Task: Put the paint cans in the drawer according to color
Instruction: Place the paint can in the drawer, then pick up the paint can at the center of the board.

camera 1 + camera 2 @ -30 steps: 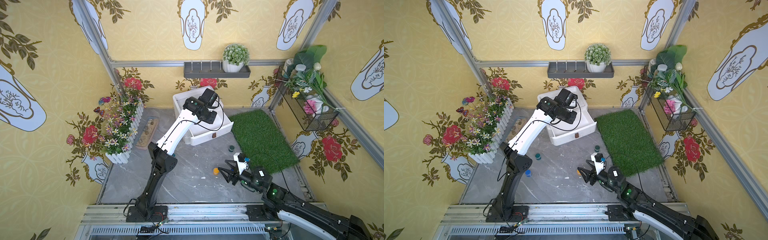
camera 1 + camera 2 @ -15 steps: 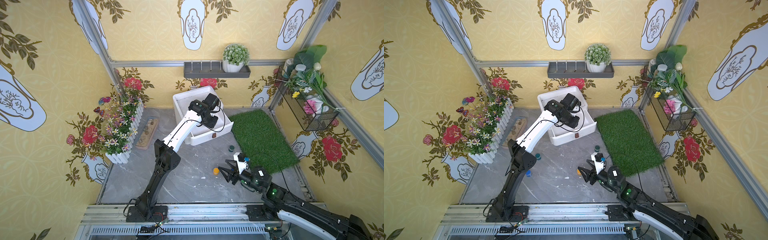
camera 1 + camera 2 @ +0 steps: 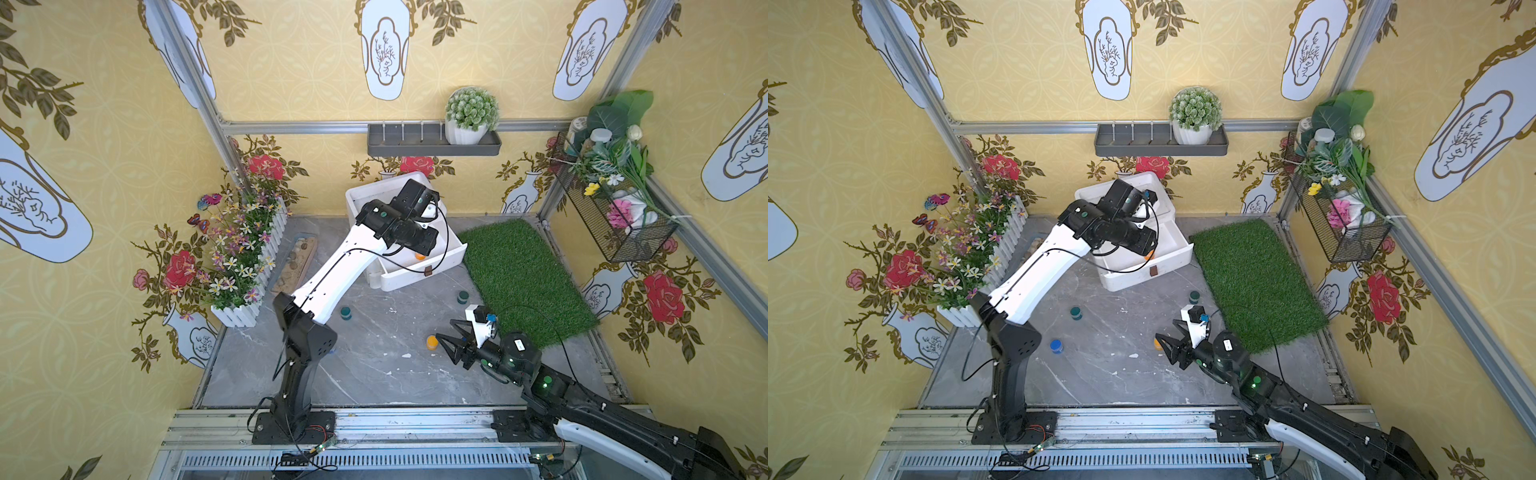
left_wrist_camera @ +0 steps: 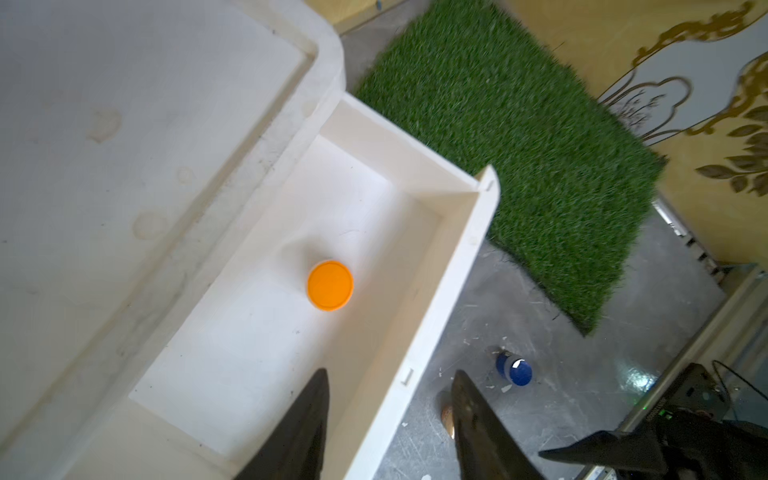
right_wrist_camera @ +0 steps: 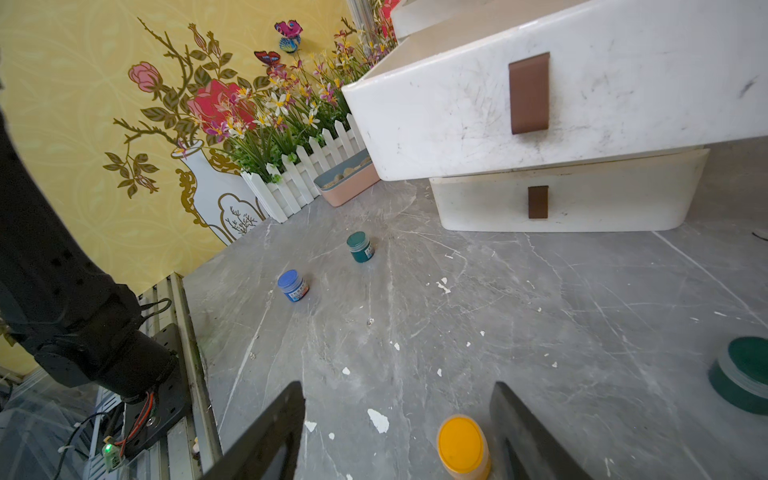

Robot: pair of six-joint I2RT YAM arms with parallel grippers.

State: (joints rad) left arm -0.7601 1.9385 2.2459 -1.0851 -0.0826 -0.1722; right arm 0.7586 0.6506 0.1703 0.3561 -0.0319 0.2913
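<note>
Your next move turns on the orange can on the counter. It stands upright, lid up, beyond and below the right fingers, which are spread wide and empty. The can sits off centre from the tips, more in line with the far finger than the near one. The right arm is plainly the nearer one. I'd judge you need to reach down with a small sideways shift to centre the can before closing, or the far finger may knock it. The open drawer lies far and slightly left of it.

The left fingers hang apart, holding nothing, straddling that drawer's front wall from above. The second orange can stands on the drawer floor, clear of them.

The left wrist view shows that can whole, while in both top views the left arm covers all but a sliver. The same view shows a blue can on the counter by the mat, which I cannot pick out surely from above.

Only the right wrist view shows a lower drawer, shut, beneath the open one. A top view places the second blue can near left. A green can sits left of centre, and the second green can is at the mat's edge.
</note>
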